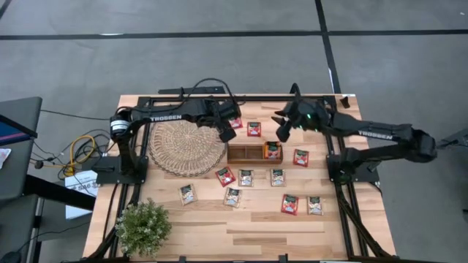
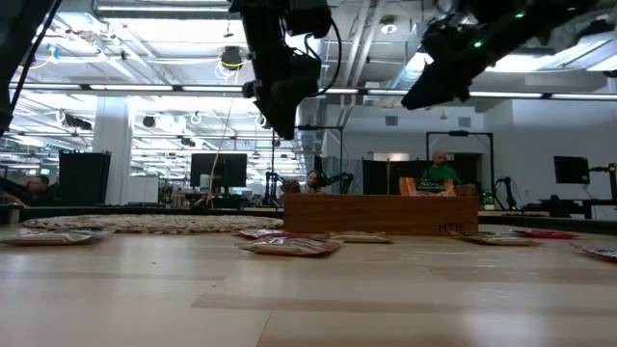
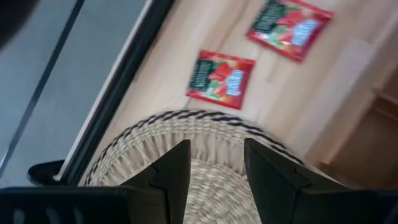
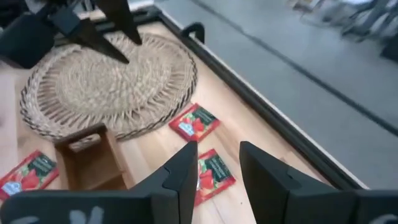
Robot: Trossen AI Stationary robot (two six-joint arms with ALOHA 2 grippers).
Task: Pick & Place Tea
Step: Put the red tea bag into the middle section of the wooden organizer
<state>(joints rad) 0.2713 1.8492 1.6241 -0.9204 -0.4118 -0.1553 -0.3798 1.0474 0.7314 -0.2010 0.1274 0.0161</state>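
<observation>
Tea sachets (image 1: 246, 177) scattered flat on the bench (image 1: 256, 226), one in the tray (image 1: 254, 153); thin, light, floppy paper — best pinched by an edge. Left gripper (image 3: 214, 165) and right gripper (image 4: 217, 163) both parted, empty, hovering.

Two dark hands hang above the counter (image 2: 289, 299) — the left hand (image 2: 284, 120) nearer the woven mat (image 2: 145, 224), the right hand (image 2: 424, 94) up over the wooden tray (image 2: 381, 214). Both are clear of everything below. Flat tea sachets (image 2: 289, 246) lie before the tray — more at either edge. A person in a green top (image 2: 440, 175) sits in the room behind.
</observation>
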